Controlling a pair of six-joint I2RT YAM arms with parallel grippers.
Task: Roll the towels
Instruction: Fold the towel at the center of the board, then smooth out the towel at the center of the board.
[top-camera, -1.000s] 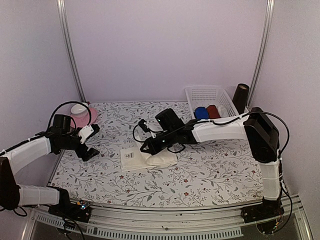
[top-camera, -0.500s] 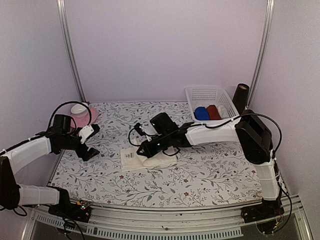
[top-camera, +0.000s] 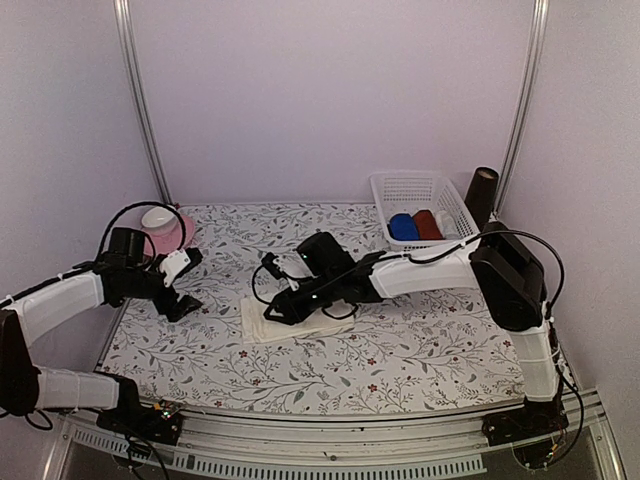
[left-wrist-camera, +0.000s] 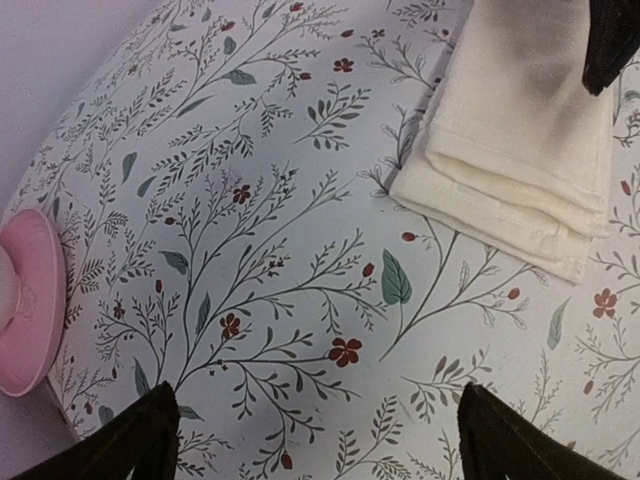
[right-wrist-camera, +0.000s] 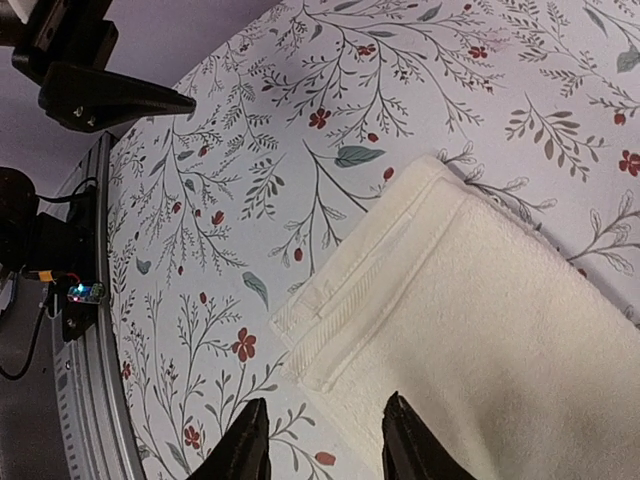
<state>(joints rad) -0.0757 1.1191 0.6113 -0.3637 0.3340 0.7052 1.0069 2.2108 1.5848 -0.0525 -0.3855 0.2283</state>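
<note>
Cream towel (top-camera: 285, 322) lies folded flat on the floral table (top-camera: 420, 340), well left of the white basket (top-camera: 405, 188); the blue towel (top-camera: 403, 227) sits rolled inside that basket. The right gripper (right-wrist-camera: 325, 402), fingers partly apart, hovers over the cream towel's edge, holding nothing. The left gripper (left-wrist-camera: 315, 392), farther left of the basket, gapes wide and empty.

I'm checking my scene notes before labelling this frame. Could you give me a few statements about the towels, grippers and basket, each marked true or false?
1. The cream towel lies folded flat on the table. True.
2. The left gripper grips that towel. False: it is open over bare table, apart from the towel.
3. The blue towel sits rolled in the basket. True.
4. The pink dish stands at the table's right edge. False: it is at the back left.
5. The right gripper is shut on the cream towel. False: its jaws stand apart over it.
</note>
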